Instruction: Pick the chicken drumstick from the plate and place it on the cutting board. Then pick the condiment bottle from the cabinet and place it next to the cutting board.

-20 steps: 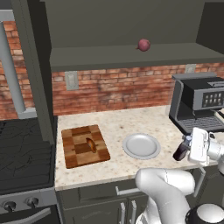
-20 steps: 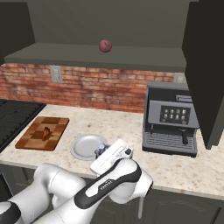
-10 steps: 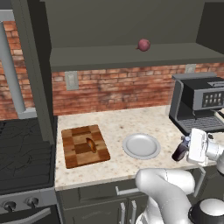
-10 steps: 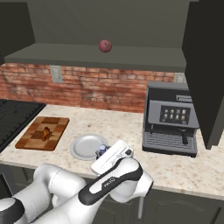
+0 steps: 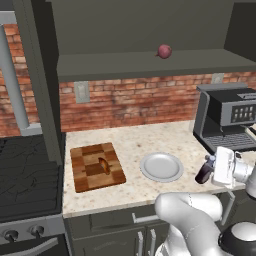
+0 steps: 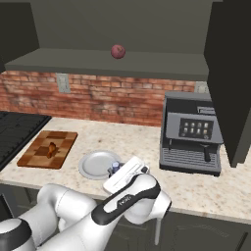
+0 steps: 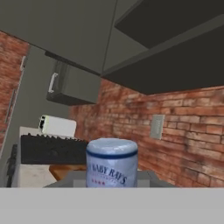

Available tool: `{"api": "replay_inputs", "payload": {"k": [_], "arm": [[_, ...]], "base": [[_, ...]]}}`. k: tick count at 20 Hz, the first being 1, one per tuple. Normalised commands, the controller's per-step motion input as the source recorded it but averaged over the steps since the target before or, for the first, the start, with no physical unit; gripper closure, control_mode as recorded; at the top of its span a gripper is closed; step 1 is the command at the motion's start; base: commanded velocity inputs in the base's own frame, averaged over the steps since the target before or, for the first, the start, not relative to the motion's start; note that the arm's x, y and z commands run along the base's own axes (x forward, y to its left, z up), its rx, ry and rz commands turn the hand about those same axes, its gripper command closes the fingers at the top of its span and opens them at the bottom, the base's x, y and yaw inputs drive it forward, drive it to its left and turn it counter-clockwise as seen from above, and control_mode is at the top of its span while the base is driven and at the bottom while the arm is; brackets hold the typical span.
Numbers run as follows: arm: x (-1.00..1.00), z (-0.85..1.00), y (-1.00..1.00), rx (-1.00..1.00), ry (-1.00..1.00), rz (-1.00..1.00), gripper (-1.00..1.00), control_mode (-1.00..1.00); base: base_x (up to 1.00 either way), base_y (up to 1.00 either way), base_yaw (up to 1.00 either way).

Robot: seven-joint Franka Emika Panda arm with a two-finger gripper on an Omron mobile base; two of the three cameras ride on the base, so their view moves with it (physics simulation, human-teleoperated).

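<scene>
- While the drumstick [image 5: 104,165] already lies on the board [image 5: 96,166], the second half of the task looks underway: the gripper [image 5: 212,170] is closed on the bottle [image 5: 204,174] and holds it in the air near the counter's front edge.
- From the left base view, the bottle sits just right of the plate [image 5: 161,167] and in front of the coffee machine [image 5: 226,119]; the board is well off to the left, with the plate between bottle and board.
- So the coming move, as I judge it, is a carry leftward across the plate to bare counter [image 5: 135,143] beside the board.
- The bottle's long axis is tilted, cap [image 5: 210,161] up and leaning away from the plate, so it will likely need righting before it is set down.
- In the right base view the cap [image 6: 115,167] peeks out just above the hand, at the plate's [image 6: 93,165] near right rim.
- Looks: small, dark brown body, narrow neck, bluish-grey cap; the hand view shows the cap end [image 7: 112,162] close up with a pale printed label.
- The drumstick is small and golden-brown, near the middle of the checkered board.
- On the cabinet [image 5: 150,64] shelf an onion [image 5: 164,51] sits alone.
- Risk, in my view: clipping the plate rim on the way across.
</scene>
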Motion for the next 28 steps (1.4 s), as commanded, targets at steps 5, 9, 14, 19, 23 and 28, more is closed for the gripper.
{"api": "replay_inputs", "payload": {"k": [5, 9, 14, 19, 23, 28], "arm": [[0.08, -0.11, 0.0, 0.0, 0.01, 0.0, 1.0, -1.0], [0.07, -0.12, 0.0, 0.0, 0.0, 0.0, 1.0, -1.0], [0.05, -0.12, 0.0, 0.0, 0.0, 0.0, 1.0, -1.0], [0.06, -0.12, 0.0, 0.0, 0.0, 0.0, 1.0, -1.0], [0.06, -0.12, 0.0, 0.0, 0.0, 0.0, 1.0, -1.0], [0.09, -0.12, 0.0, 0.0, 0.01, 0.0, 1.0, -1.0]], "base": [[0.0, 0.0, 0.0], [0.0, 0.0, 0.0], [0.0, 0.0, 0.0], [0.0, 0.0, 0.0], [0.0, 0.0, 0.0], [0.0, 0.0, 0.0]]}}
